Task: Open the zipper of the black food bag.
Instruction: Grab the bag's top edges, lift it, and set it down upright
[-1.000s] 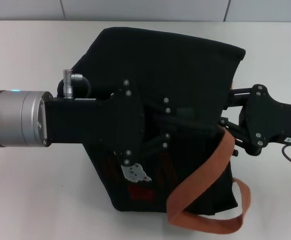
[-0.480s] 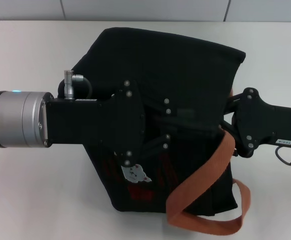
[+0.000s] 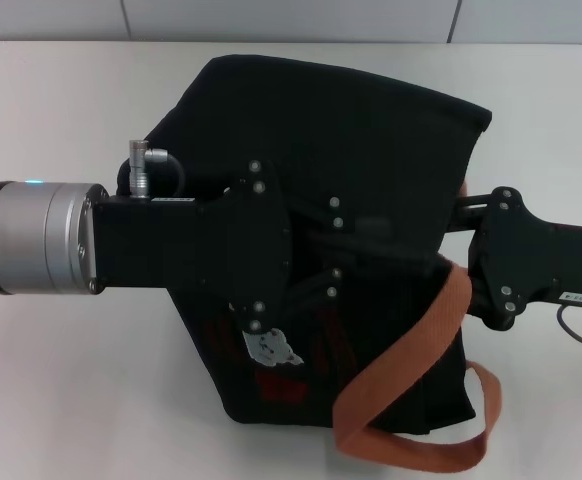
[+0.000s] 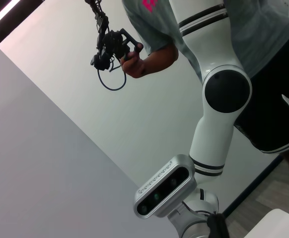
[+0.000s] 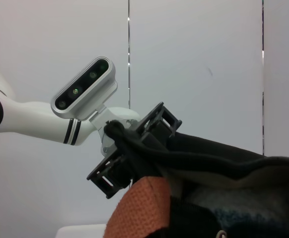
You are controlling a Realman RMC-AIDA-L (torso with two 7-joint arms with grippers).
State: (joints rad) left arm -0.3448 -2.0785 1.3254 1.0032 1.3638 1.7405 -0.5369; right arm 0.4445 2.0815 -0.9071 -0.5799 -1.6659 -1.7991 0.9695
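Note:
The black food bag (image 3: 351, 130) lies on the white table, and its orange-brown handles (image 3: 401, 370) trail toward the near edge. My left gripper (image 3: 396, 248) reaches in from the left over the bag's middle. In the right wrist view the left gripper (image 5: 122, 144) is shut on a fold of the bag's black rim (image 5: 209, 158), with pale lining (image 5: 224, 198) showing below it. My right gripper (image 3: 456, 228) comes in from the right and meets the bag's right side beside a handle. The zipper and its pull tab are hidden among the black fabric and the grippers.
White table (image 3: 61, 380) stretches around the bag, with a pale wall (image 3: 291, 18) along the far edge. In the left wrist view a person (image 4: 149, 49) holding a hand controller stands beyond the robot's white arm (image 4: 219, 124).
The right gripper's wrist has turned and sunk slightly toward the near side, and its cable connector still shows at the far right. The left gripper and the bag have stayed put.

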